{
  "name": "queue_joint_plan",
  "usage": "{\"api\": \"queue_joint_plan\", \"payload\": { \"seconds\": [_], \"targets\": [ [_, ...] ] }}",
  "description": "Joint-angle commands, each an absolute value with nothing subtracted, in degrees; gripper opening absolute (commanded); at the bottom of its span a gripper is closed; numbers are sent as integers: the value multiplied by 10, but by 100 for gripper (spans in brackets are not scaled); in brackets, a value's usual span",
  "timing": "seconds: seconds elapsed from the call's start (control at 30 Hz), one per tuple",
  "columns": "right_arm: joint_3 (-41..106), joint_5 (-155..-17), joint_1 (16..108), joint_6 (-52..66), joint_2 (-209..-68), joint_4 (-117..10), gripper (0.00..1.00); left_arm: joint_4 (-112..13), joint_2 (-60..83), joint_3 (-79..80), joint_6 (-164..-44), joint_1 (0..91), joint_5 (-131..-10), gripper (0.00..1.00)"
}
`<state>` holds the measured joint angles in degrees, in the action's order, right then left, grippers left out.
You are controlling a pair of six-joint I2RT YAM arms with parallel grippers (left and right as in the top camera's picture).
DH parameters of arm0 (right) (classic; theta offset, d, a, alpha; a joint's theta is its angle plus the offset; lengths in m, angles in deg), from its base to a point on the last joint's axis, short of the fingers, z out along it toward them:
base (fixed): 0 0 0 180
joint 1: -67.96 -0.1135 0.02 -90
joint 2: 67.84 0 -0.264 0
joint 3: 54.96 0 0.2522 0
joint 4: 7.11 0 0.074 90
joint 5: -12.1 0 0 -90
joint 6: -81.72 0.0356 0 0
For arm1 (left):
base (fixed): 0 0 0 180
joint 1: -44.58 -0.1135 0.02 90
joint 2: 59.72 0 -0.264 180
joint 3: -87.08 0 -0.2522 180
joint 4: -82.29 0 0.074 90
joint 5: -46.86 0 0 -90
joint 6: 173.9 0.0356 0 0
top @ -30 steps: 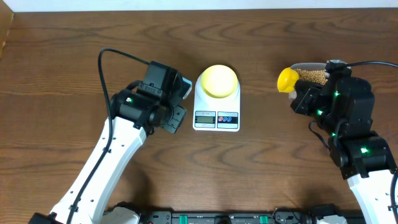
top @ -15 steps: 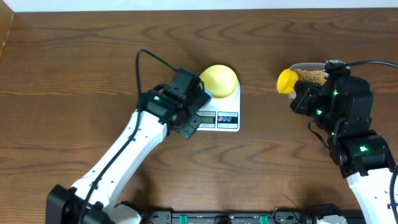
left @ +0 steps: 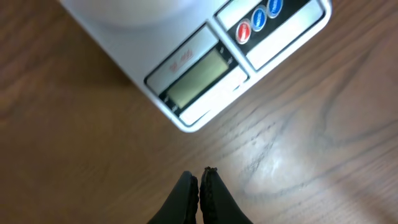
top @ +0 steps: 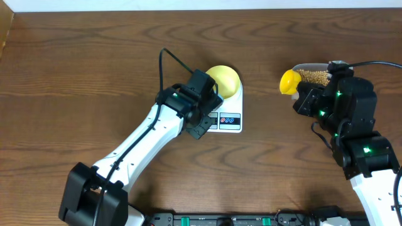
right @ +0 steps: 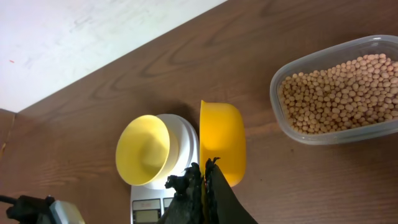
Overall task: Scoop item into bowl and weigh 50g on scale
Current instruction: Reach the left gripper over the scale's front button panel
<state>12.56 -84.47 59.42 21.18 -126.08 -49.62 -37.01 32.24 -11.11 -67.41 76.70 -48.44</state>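
Note:
The white scale (top: 228,117) stands mid-table with the pale-yellow bowl (top: 224,80) on its platform. In the right wrist view the bowl (right: 146,149) shows nothing inside. My left gripper (top: 201,130) is shut and holds nothing. It hovers at the scale's front-left corner, and in the left wrist view its tips (left: 200,179) sit over bare wood just short of the display (left: 196,78). My right gripper (right: 205,169) is shut on the handle of a bright yellow scoop (right: 222,140), held to the right of the scale. The tan beans (right: 339,93) fill a clear tub (top: 314,76).
The clear tub (right: 281,115) sits at the back right, just behind the scoop (top: 290,80) and under my right arm. A red and two blue buttons (left: 257,20) lie right of the display. A pale wall edge runs along the table's far side.
My left arm has swung right from the scale's left side and now covers its display and front-left corner. The right arm and scoop have not moved.

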Motion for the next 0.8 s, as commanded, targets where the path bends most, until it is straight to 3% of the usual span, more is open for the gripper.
{"api": "queue_joint_plan", "payload": {
  "seconds": [0.0,0.77],
  "targets": [
    [139,-838,597,203,-1261,-496,1,-383,325,-113,-661,775,-487,8],
    [139,-838,597,203,-1261,-496,1,-444,346,-113,-661,806,-487,8]
  ]
}}
